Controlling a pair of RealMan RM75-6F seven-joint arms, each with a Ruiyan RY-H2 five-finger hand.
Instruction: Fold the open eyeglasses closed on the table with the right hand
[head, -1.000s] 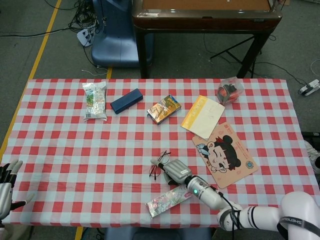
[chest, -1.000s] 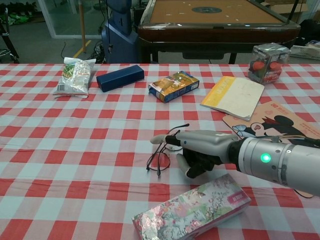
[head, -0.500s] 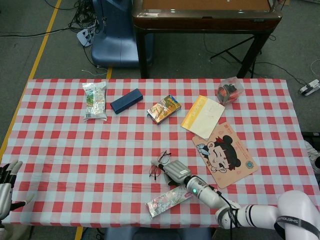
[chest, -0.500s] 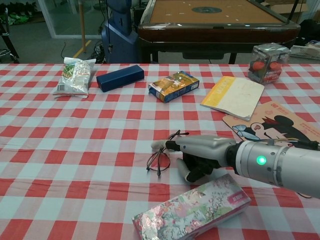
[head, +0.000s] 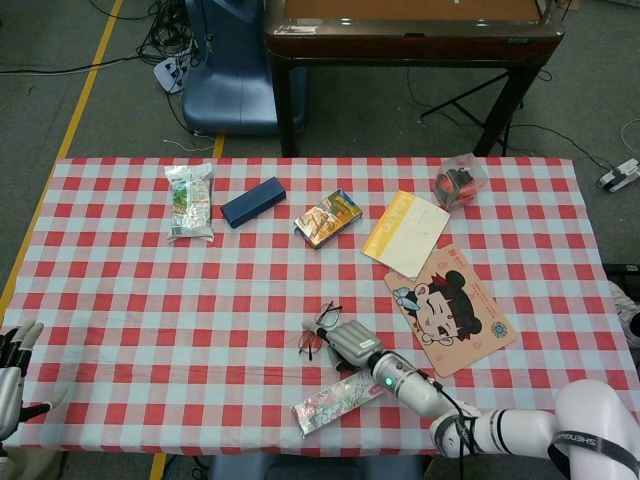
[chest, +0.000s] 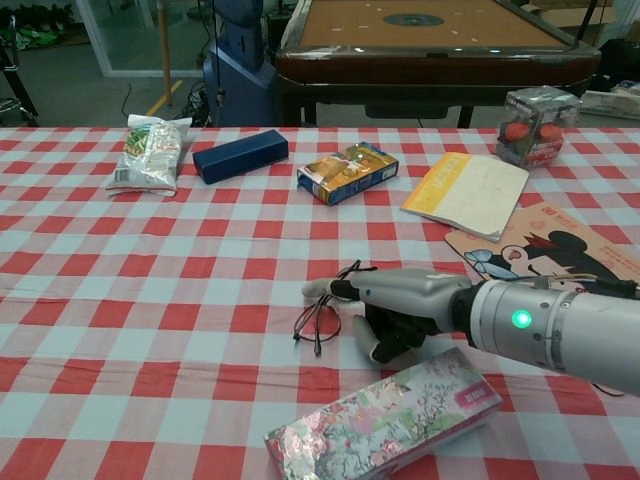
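Red-and-white checked cloth is covering the tabletop (head: 120, 290), which is standing on a grey floor strewn with cables, a dark wooden table beyond its far edge. My right robot hand (chest: 400, 305) is lying low over the cloth at lower centre of the chest view, one finger stretched out to touch the eyeglasses (chest: 322, 305), the other fingers curling under the palm; whether it is actually pinching the frame, I cannot tell. The eyeglasses are resting on the cloth just left of that hand, lenses low and one temple arm sticking up toward the hand. A flowered box (chest: 385, 416) is lying just below my wrist, near the bottom edge. Across the upper part of the frame a snack bag (chest: 148, 152), a dark blue case (chest: 240, 156), an orange box (chest: 346, 171) and a yellow notebook (chest: 466, 194) are sitting in a row, with a cartoon mat (chest: 560, 245) at right. My left robot hand (head: 14, 375) is hanging at the lower left corner of the head view, fingers apart, holding nothing.
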